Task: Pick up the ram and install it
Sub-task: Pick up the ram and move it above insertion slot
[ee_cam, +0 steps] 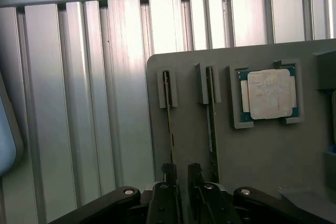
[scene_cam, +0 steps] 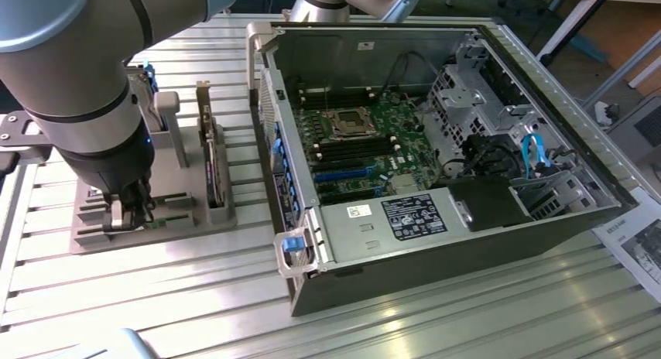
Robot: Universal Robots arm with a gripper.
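Note:
Two ram sticks stand on edge in slots of a grey holder (ee_cam: 252,156): one thin green stick (ee_cam: 169,114) and a second ram stick (ee_cam: 211,124) beside it. My gripper (ee_cam: 181,170) hangs low over the near end of the first stick, open with a narrow gap between its dark fingers (ee_cam: 168,174). That stick runs right up to the inner edge of one finger, and I cannot tell whether they touch. In the exterior view the gripper (scene_cam: 132,216) is down at the front of the holder (scene_cam: 207,220), on the exterior view's left.
A square silver CPU (ee_cam: 269,94) lies in a pocket of the holder. A dark upright expansion card (scene_cam: 214,173) stands in the holder beside the arm. The open computer case (scene_cam: 434,142) with its motherboard (scene_cam: 361,142) lies to the exterior view's right on the ribbed metal table (scene_cam: 155,297).

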